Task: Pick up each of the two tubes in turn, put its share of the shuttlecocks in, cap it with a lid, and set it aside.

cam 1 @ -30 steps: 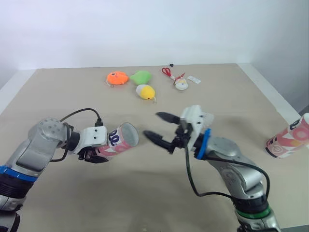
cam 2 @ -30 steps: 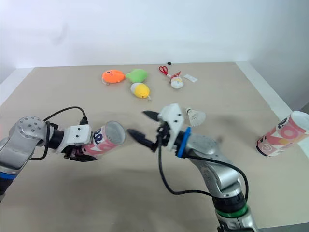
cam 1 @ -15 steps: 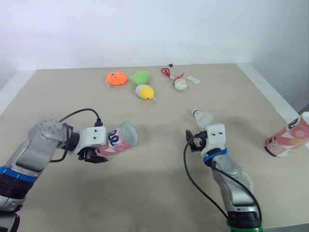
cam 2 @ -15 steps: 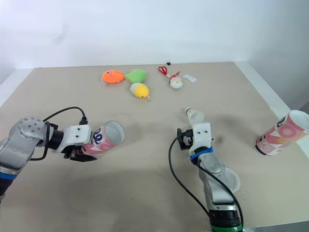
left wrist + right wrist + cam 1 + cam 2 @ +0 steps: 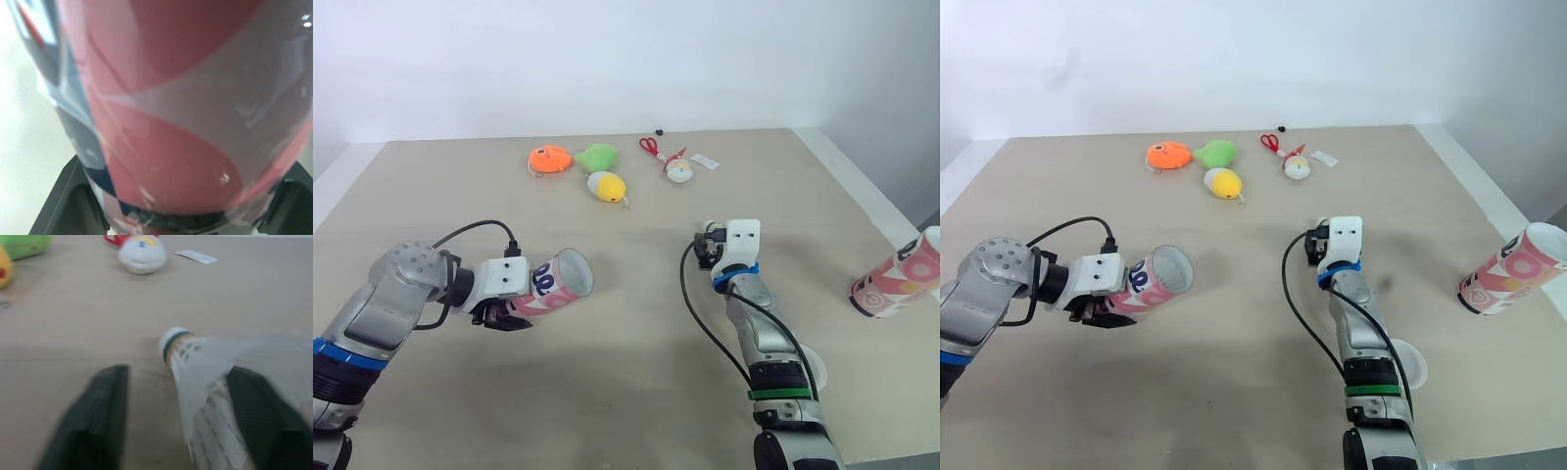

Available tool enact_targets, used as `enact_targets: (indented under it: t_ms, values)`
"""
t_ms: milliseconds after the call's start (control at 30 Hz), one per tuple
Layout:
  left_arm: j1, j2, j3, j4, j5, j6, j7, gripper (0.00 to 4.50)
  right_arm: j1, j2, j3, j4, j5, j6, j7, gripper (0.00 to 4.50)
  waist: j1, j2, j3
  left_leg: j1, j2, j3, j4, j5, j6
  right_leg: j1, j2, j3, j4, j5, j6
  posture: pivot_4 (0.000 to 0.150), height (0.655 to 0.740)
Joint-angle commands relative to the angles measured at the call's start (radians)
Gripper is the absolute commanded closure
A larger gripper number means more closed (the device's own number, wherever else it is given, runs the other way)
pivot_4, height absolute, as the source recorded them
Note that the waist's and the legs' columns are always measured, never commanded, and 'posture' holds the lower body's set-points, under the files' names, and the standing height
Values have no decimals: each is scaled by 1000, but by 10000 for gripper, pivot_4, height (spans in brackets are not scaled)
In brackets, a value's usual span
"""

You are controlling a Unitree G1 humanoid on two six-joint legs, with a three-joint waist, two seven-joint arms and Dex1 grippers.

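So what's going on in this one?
The left claw is shut on a pink patterned tube, held tilted with its open mouth toward the middle of the table. The right claw is open and low over the table, its fingers on either side of a white shuttlecock lying there, not yet gripped. The second tube stands at the table's right edge.

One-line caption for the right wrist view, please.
Right gripper open astride a shuttlecock on the tan table, cork end pointing away toward a white round toy.
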State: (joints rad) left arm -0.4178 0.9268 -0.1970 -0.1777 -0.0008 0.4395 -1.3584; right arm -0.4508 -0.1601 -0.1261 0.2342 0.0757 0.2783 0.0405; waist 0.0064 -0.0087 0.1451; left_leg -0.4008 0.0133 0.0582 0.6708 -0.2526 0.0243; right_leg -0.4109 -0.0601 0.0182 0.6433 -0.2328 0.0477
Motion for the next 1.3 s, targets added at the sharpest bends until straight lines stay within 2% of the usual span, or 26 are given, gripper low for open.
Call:
enact_targets:
  t_ms: [33,133,167,233,333,433,533,600,733,900,967,1067,1167,1200,1233,1267,1300]
  values:
    - [39,-10,-62,3,-1,14,-1,16052,-28,2,-14,-19,18,-32,7,30136,0,0,0,0,0,0,0,0,0,0,0,0,0,0,0,1500,7400]
    - [39,-12,-63,1,-2,17,2,16052,-16,-7,-11,-31,31,-42,43,44126,0,0,0,0,0,0,0,0,0,0,0,0,0,0,0,1500,7400]
    - [37,-13,-64,2,-2,18,3,16052,-12,-11,-12,-32,38,-40,58,44693,0,0,0,0,0,0,0,0,0,0,0,0,0,0,0,1500,7400]
    - [35,-16,-67,3,-2,17,4,16052,-4,-25,-20,-51,73,-50,117,44693,0,0,0,1,0,0,0,0,0,1,0,0,0,0,0,1500,7400]
    - [31,-19,-69,7,-1,15,3,16052,17,-63,-2,-185,219,-44,347,44693,1,1,1,1,0,0,0,0,0,1,0,0,0,0,0,1500,7400]
    - [26,-20,-72,14,1,11,1,16052,65,-157,86,-450,441,134,622,44693,1,3,1,1,0,-1,0,0,1,1,0,0,0,2,3,1500,7400]
    - [22,-22,-74,16,3,11,-1,16052,34,-261,158,-629,546,311,697,44693,1,3,1,1,0,-3,0,0,1,1,0,-2,0,1,2,1500,7400]
    - [20,-24,-75,15,3,12,-1,16052,11,-315,220,-701,565,380,734,44693,3,3,1,1,1,-4,0,0,1,2,0,-3,0,-1,-1,1500,7400]
    - [27,-19,-74,9,2,11,-2,16052,-31,-358,341,-714,470,365,762,44693,3,2,0,1,1,-4,1,0,1,2,-1,-4,-1,-1,-1,1500,7400]
    - [29,-16,-73,1,2,17,-1,16052,-74,-343,444,-654,344,304,762,44693,4,2,0,0,0,-4,0,0,1,1,-1,-4,-1,-1,-1,1500,7400]
    - [32,-17,-73,-8,0,23,1,16052,-79,-325,453,-661,366,329,776,44693,4,2,0,-1,0,-4,0,0,1,1,-1,-4,-1,-1,0,1500,7400]
    - [37,-15,-70,-14,-2,27,2,16052,-85,-318,441,-680,390,351,791,35418,4,2,1,-1,0,-4,0,0,1,1,-1,-5,-1,-1,-1,1500,7400]
    - [36,-16,-72,-11,0,29,5,16052,-109,-323,390,-682,426,372,804,19799,4,2,1,-1,0,-4,0,0,1,1,-1,-4,-1,-1,0,1500,7400]
    - [35,-16,-73,-11,1,28,7,16052,-120,-323,372,-680,442,382,808,16409,4,2,1,-1,0,-4,0,0,1,1,-1,-4,-1,-1,0,1500,7400]
    - [34,-18,-74,-10,1,29,8,16052,-136,-328,348,-677,473,405,817,11123,4,2,1,-1,0,-4,0,0,1,1,-1,-4,-1,-1,0,1500,7400]
    - [33,-20,-75,-10,1,30,10,16052,-154,-333,326,-672,499,423,828,14565,4,2,1,-1,0,-4,0,0,1,1,-1,-5,-1,-1,0,1500,7400]
    - [33,-23,-76,-11,1,31,12,16052,-179,-339,305,-661,523,443,839,13921,4,2,1,-1,0,-4,0,0,1,1,-1,-5,-1,-1,0,1500,7400]
